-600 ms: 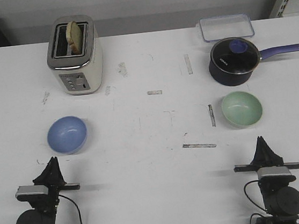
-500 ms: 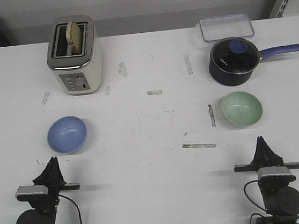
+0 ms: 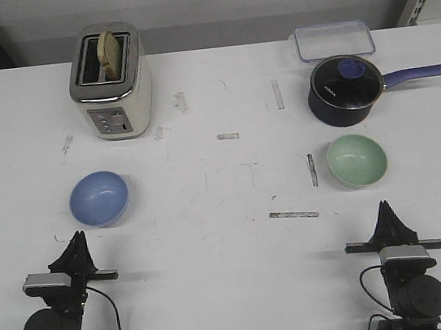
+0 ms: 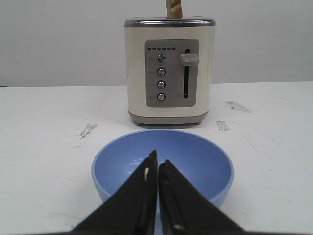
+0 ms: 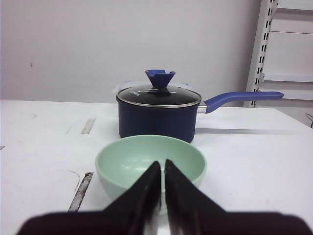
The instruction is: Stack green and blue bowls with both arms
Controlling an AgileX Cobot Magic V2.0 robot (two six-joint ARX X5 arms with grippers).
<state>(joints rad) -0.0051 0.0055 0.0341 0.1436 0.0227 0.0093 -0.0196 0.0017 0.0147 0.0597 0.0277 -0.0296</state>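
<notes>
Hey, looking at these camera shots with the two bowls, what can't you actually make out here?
- Near wall of the blue bowl: left wrist view, covered by the left gripper.
- Near wall of the green bowl: right wrist view, covered by the right gripper.
- Top of the toaster's bread: left wrist view, cut off by the frame edge.
- Toaster button labels: too small in every view.
- Saucepan contents: dark lid hides them.

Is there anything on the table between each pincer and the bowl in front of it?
Nothing visible. The left pincer faces the blue bowl across bare table, and the right pincer faces the green bowl likewise. The toaster and saucepan sit beyond the bowls.
</notes>
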